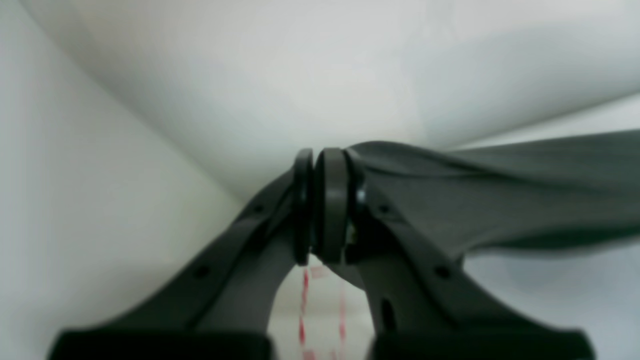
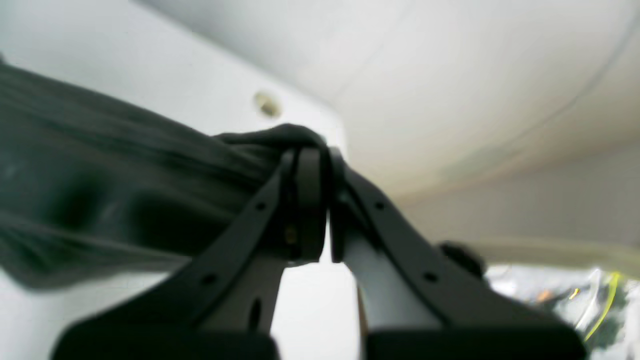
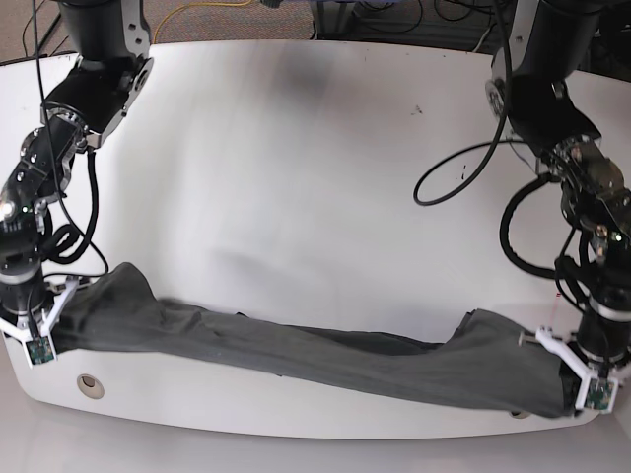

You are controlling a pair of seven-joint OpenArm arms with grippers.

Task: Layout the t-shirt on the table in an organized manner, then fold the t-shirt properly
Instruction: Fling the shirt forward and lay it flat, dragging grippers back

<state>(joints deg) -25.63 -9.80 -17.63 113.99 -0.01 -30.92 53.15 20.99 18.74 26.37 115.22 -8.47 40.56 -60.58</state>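
The dark charcoal-grey t-shirt [image 3: 315, 352] is stretched in a long bunched band along the near edge of the white table [image 3: 296, 177]. My left gripper [image 3: 577, 389], at the right in the base view, is shut on one end of the cloth [image 1: 500, 200]. My right gripper [image 3: 49, 330], at the left in the base view, is shut on the other end [image 2: 125, 190]. In the left wrist view the left gripper [image 1: 320, 210] has its pads pressed together, the cloth trailing right. In the right wrist view the right gripper [image 2: 312, 200] pinches a bunched fold, the cloth trailing left.
A round grommet hole [image 3: 90, 384] lies near the front left corner and shows in the right wrist view [image 2: 267, 104]. A red-and-white marking [image 1: 320, 310] lies under the left gripper. Black cables [image 3: 463, 168] hang over the table's right side. The table's near edge [image 3: 296, 419] runs just below the shirt.
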